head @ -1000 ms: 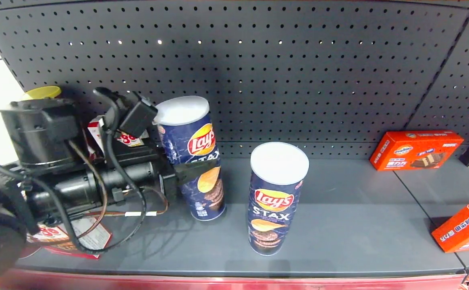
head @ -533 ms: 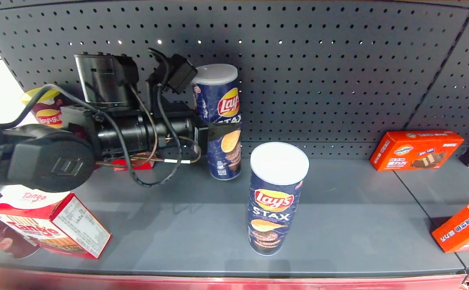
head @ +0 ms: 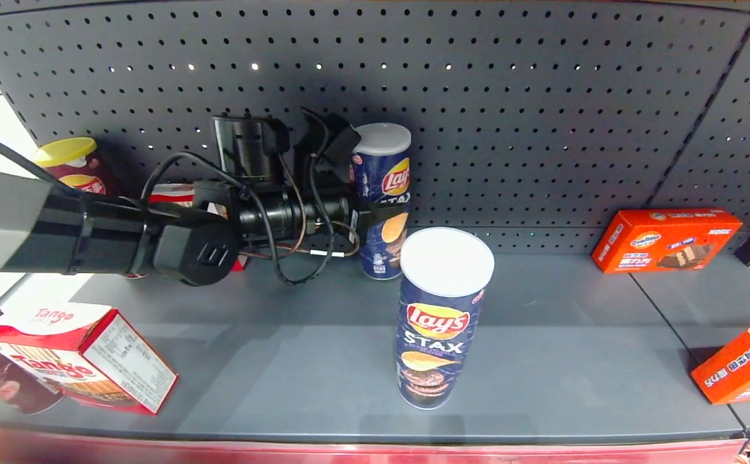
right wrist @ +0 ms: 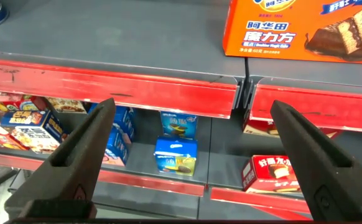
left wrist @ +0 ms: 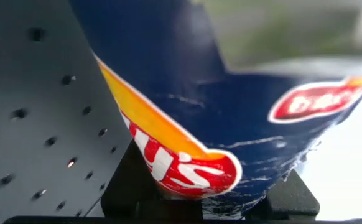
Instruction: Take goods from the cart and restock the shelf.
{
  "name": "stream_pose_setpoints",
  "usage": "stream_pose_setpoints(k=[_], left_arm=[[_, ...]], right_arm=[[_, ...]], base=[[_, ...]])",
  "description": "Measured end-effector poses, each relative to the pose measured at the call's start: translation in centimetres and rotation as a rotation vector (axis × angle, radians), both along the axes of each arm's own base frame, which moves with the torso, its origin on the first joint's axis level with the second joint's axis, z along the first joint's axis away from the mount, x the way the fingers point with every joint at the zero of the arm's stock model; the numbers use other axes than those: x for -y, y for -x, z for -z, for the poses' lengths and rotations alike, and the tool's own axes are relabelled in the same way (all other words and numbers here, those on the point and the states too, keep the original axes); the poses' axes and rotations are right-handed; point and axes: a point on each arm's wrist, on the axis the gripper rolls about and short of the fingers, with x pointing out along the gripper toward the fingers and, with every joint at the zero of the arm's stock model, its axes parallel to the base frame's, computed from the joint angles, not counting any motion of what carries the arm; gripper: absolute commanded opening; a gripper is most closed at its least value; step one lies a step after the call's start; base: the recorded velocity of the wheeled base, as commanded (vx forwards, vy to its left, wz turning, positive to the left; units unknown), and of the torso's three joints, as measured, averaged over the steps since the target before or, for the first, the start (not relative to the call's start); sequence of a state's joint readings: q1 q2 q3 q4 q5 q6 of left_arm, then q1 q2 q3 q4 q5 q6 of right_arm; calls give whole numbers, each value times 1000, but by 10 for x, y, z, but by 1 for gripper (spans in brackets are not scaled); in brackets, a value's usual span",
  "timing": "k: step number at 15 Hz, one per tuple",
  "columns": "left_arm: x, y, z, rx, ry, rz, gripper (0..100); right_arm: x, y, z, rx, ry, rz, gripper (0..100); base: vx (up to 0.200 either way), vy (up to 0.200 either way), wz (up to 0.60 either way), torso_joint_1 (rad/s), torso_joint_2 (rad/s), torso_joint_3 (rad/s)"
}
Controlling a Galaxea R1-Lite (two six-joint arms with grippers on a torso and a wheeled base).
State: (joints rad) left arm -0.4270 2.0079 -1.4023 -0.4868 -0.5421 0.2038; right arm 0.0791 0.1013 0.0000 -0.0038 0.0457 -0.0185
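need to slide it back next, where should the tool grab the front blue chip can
Probably around the mid body of the front chip can, coming level from the open front of the shelf or from its bare right side. It stands upright, tall and round, under a wide flat lid.

The back chip can hides my left gripper's far finger (its label blurs close up). The orange box is cut off.
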Motion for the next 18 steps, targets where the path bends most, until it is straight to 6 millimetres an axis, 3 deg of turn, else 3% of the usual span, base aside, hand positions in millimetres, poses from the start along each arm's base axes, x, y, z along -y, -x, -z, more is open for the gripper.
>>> stream_pose_setpoints(k=[10, 11, 18], left_arm=[[24, -20, 20, 22, 10, 34, 0], [26, -21, 22, 17, 7, 36, 100], [25, -17, 32, 15, 3, 21, 100]], right_arm=[[0, 0, 0, 0, 0, -1, 100], [0, 0, 0, 0, 0, -1, 100], [0, 0, 0, -1, 0, 0, 100]], base=[[0, 0, 0, 0, 0, 0], [0, 0, 0, 0, 0, 0], [0, 0, 0, 0, 0, 0]])
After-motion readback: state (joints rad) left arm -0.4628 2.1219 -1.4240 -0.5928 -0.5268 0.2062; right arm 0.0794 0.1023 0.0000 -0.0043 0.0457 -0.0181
